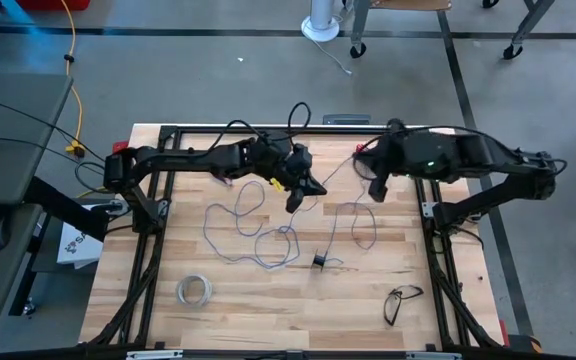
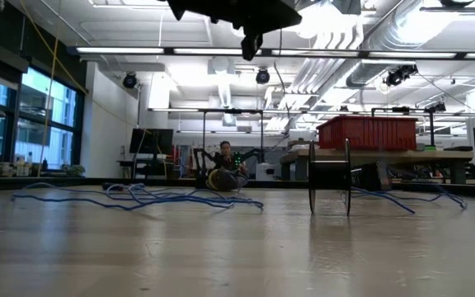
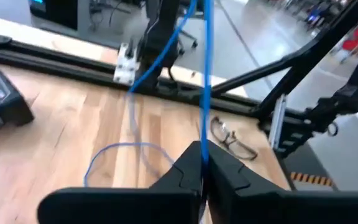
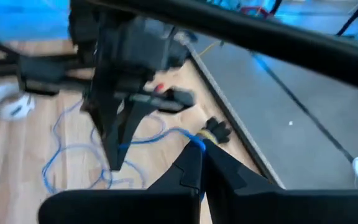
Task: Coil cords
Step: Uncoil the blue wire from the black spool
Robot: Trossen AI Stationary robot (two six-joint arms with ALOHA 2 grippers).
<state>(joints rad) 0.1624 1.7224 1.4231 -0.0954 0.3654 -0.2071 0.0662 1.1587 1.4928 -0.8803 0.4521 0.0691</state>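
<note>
Eyeglasses [image 1: 401,301] and tape ring [image 1: 195,290] flank spool [image 1: 322,261].

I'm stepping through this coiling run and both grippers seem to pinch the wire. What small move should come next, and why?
Probably draw the left gripper, shut on the wire, a little away from the right gripper, also shut on it. Most of the wire lies in loose loops on the table, and the spool stands bare.
</note>
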